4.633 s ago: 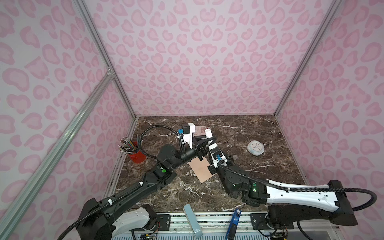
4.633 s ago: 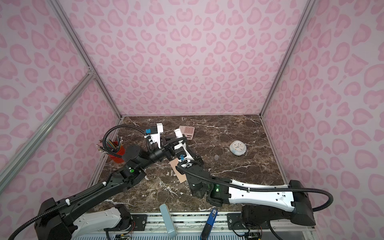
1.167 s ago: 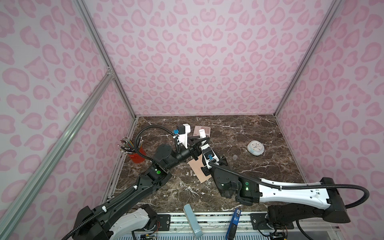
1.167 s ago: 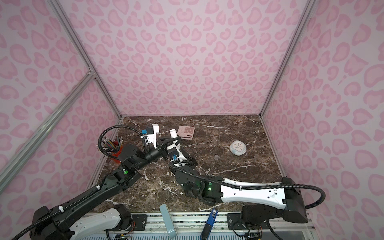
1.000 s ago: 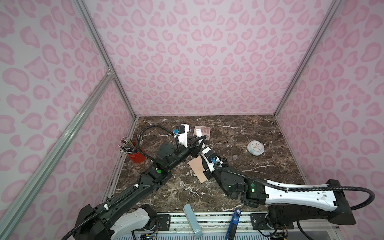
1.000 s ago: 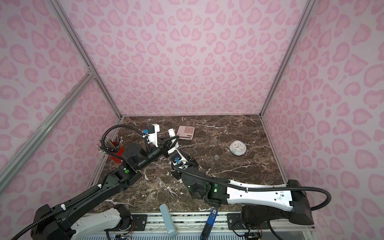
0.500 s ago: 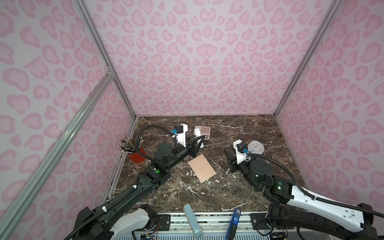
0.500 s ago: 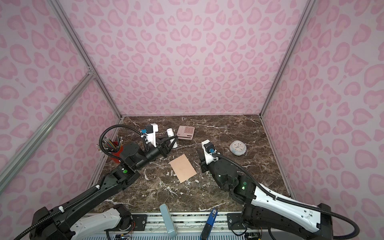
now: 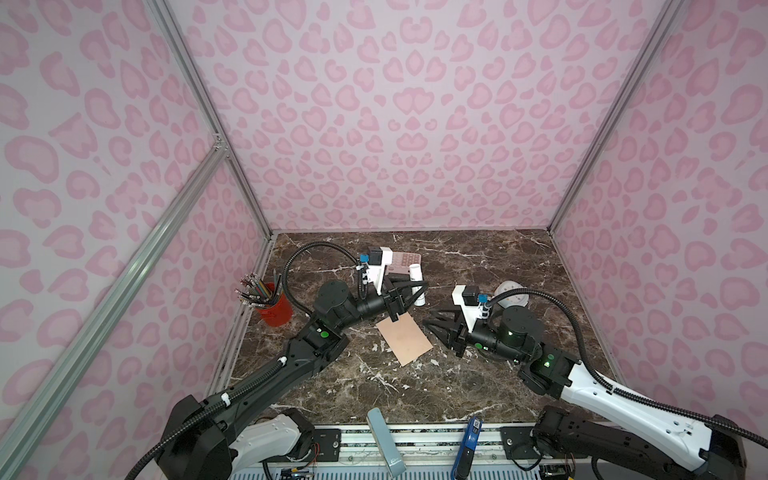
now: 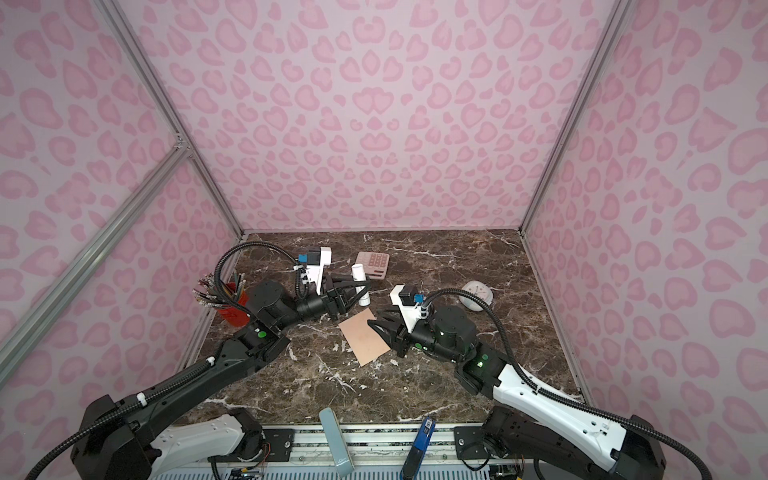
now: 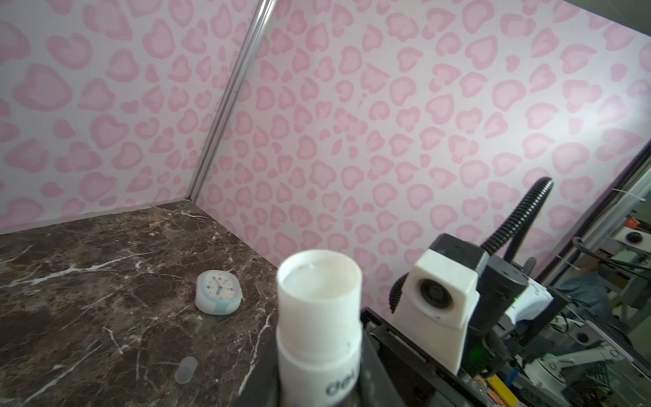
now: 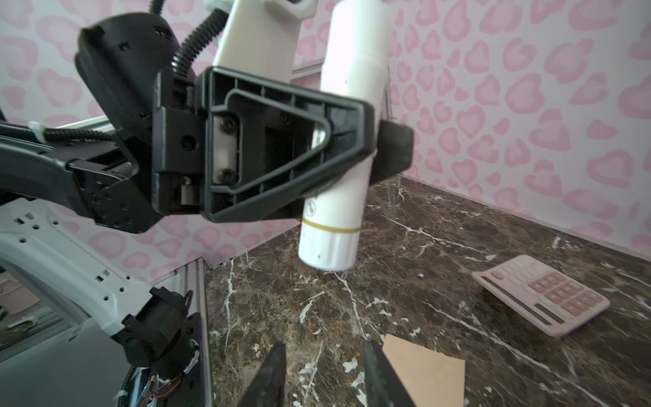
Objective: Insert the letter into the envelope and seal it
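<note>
Envelope lay flat on the table between the two grippers, and we couldn't tell which face was up. We saw the left gripper clamped on a white glue stick, held tilted above the table with its uncapped end up, near the envelope's far corner. We logged the right gripper with jaws apart and empty, tips just beside the envelope's right edge; calculator sat behind, clock to the right.
</note>
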